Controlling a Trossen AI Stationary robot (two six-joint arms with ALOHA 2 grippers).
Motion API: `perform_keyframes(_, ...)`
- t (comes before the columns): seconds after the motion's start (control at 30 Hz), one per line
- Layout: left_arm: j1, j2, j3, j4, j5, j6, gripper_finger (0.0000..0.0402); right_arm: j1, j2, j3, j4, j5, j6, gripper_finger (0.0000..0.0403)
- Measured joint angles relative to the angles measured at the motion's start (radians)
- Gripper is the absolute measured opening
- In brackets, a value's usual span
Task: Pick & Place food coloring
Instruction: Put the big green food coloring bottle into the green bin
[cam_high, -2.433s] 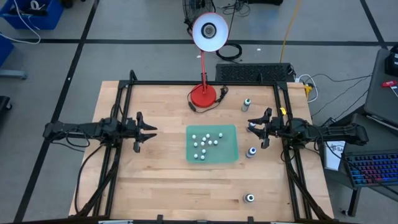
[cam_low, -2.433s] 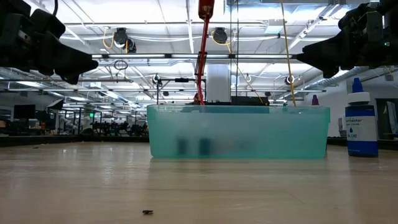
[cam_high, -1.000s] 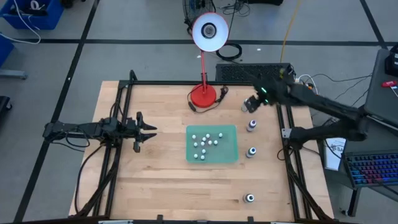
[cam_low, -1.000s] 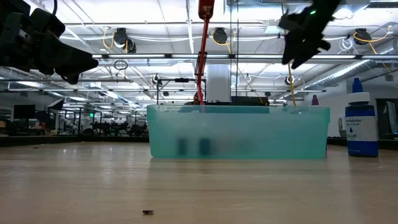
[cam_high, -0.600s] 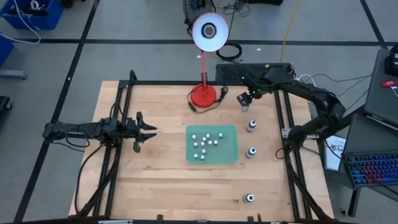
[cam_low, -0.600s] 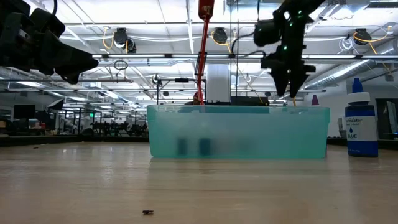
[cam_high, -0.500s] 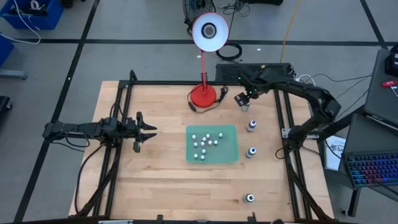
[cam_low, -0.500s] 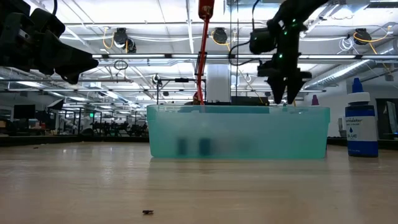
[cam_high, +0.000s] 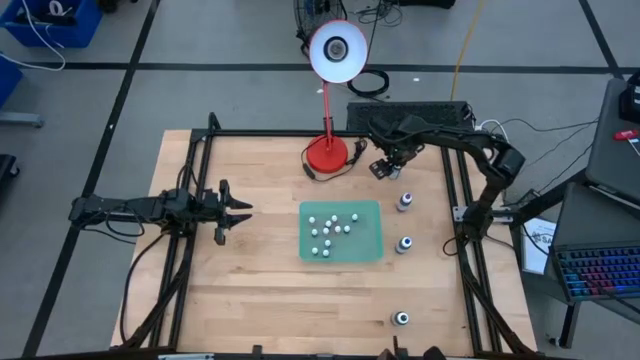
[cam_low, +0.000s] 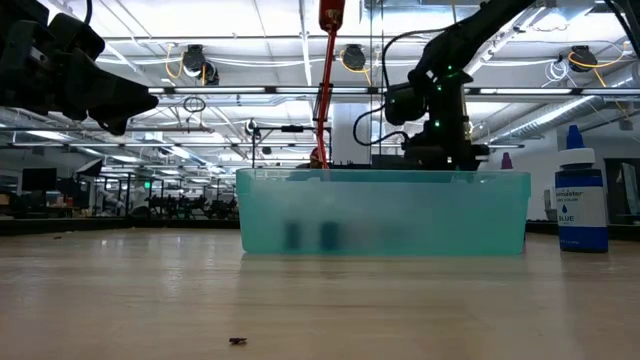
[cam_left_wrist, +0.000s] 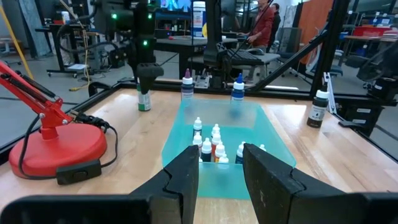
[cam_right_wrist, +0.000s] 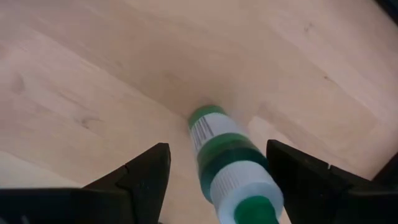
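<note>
A small food coloring bottle (cam_right_wrist: 227, 163) with green liquid and a green cap stands upright on its base on the wood table near the lamp. My right gripper (cam_right_wrist: 217, 155) points down over it, open, one finger on either side and apart from it. The left wrist view shows this gripper (cam_left_wrist: 144, 78) just above the bottle (cam_left_wrist: 144, 101). Several small white-capped bottles (cam_high: 331, 229) stand in the green tray (cam_high: 368, 246). My left gripper (cam_high: 240, 210) waits open at the table's left, pointing level at the tray.
A red-based lamp (cam_high: 326, 153) stands just left of my right gripper (cam_high: 385, 170). Three more bottles stand right of the tray (cam_high: 405, 203), (cam_high: 405, 244), (cam_high: 401, 319). In the low view a blue bottle (cam_low: 580, 195) stands right of the tray (cam_low: 385, 212).
My right gripper has swung from above the table's far right toward the lamp and gone down, tipping from level until it points straight down over the green bottle. The bottles have kept their places.
</note>
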Motion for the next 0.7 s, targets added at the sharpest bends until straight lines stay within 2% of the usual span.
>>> perform_keyframes(0.27, 0.000, 0.000, 0.000, 0.000, 0.000, 0.000, 0.0127, 0.000, 0.000, 0.000, -0.028, 0.006, 0.004, 0.0251)
perform_keyframes(0.5, 0.000, 0.000, 0.000, 0.000, 0.000, 0.000, 0.0127, 0.000, -0.002, 0.001, -0.063, 0.075, 0.023, 0.0251)
perform_keyframes(0.7, 0.000, 0.000, 0.000, 0.000, 0.000, 0.000, 0.0127, 0.000, -0.001, 0.001, -0.055, 0.080, 0.030, 0.0251)
